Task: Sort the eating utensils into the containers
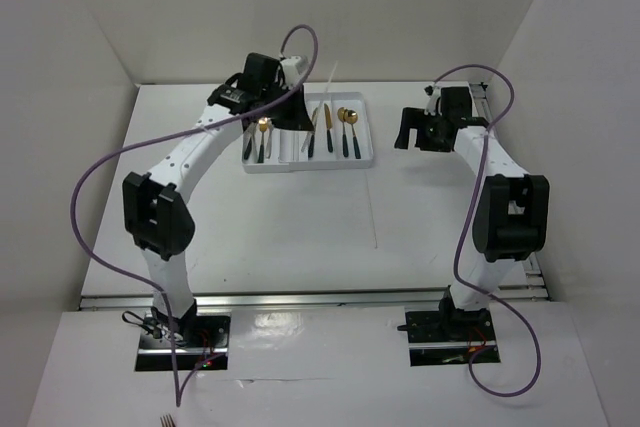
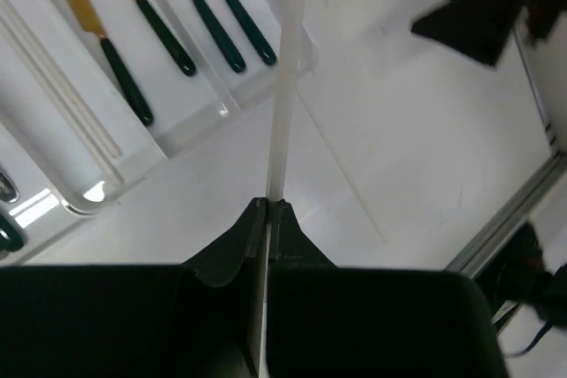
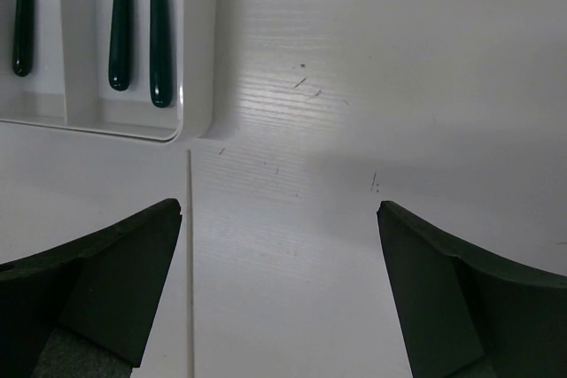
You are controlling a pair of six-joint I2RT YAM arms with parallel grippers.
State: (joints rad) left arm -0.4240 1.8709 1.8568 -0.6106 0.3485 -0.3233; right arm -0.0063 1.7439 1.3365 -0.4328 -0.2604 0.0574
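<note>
The white organiser tray lies at the back centre of the table. In its slots lie several gold spoons and knives, all with dark handles. My left gripper hovers over the tray, shut on a pale chopstick whose far end sticks out past the tray's back edge. In the left wrist view the jaws pinch the chopstick above the tray corner. My right gripper is open and empty to the right of the tray, over bare table.
In the right wrist view the tray's near right corner holds three dark handles. A thin pale line runs along the table from that corner; I cannot tell if it is a seam. White walls enclose the table.
</note>
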